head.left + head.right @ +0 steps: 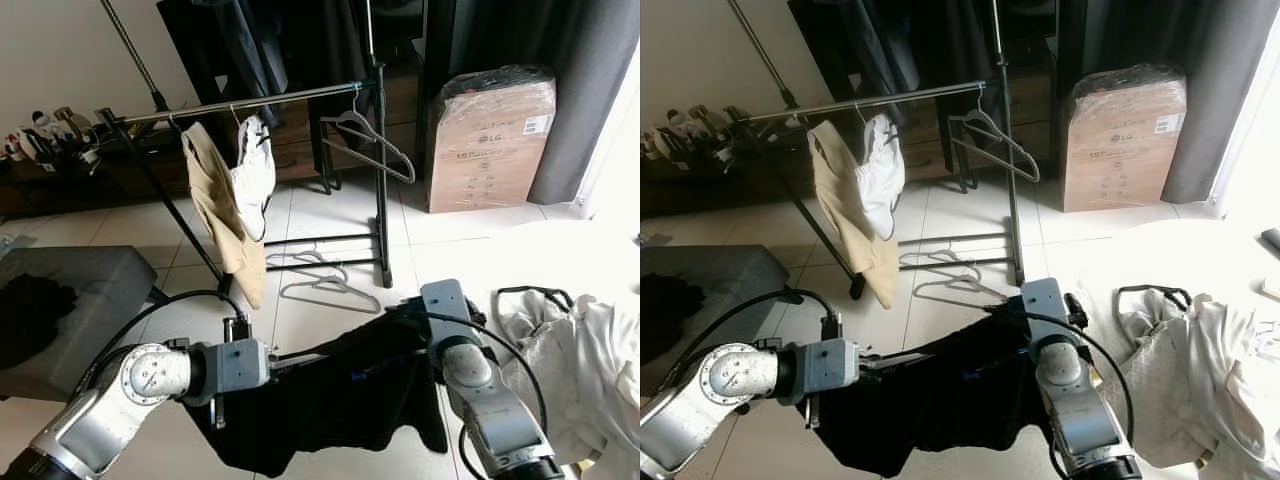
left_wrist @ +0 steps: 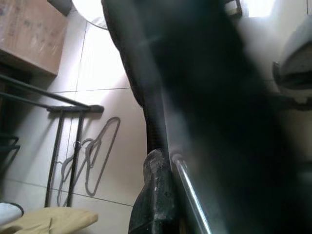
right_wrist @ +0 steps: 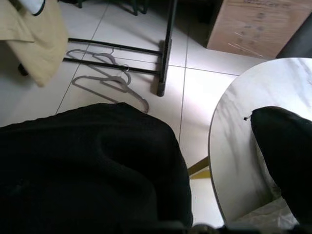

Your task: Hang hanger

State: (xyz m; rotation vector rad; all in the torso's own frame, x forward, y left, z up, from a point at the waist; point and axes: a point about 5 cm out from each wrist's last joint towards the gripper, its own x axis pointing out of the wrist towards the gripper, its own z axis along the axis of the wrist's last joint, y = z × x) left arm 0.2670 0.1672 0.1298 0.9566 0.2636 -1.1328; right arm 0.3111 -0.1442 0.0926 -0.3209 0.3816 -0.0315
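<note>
Black garment (image 1: 340, 400) on a hanger, held low between both arms in front of the clothes rack (image 1: 250, 100).
Left hand (image 2: 161, 195) pinches the hanger's metal bar (image 2: 187, 195), cloth draped just beside it. Right hand holds the black fabric at its top edge. Rack rail carries a tan garment (image 1: 225, 210), a white one (image 1: 255, 175) and an empty grey hanger (image 1: 365, 140). Two more hangers (image 1: 320, 280) on the floor at the rack base. Cardboard box (image 1: 490, 140) to the right.

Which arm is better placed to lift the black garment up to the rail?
Probably the left. The right gripper is at the black garment's top edge, but lower down. The left gripper is higher, stretched sideways along the hanger bar.
</note>
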